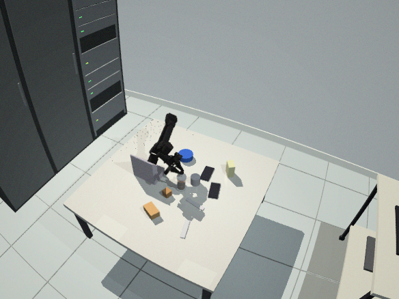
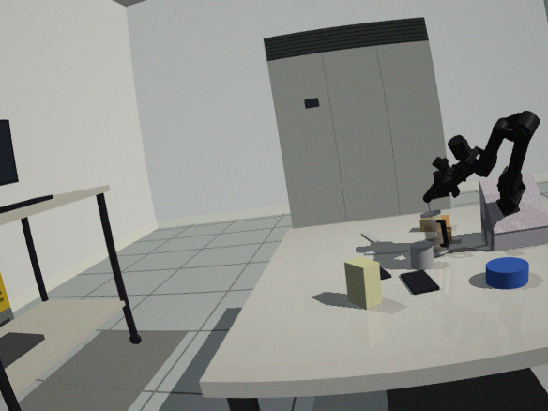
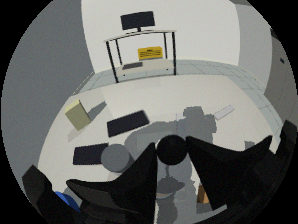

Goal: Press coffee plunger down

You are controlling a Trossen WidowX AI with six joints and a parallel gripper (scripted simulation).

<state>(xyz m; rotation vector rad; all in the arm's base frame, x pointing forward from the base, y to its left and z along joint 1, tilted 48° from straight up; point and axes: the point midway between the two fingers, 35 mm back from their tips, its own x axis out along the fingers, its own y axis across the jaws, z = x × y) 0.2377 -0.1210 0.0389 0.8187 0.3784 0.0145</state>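
Gripping the plunger knob, the hand sits above the upright coffee press; grey cylinder just beside.

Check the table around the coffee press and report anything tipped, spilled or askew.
Nothing stands out. The coffee press stands upright beside the grey cylinder, with the hand shut on the plunger knob above it. The yellow block and blue disc sit flat, and no spill shows.

Matte black arm of rounded segments, with two broad black tapered jaws
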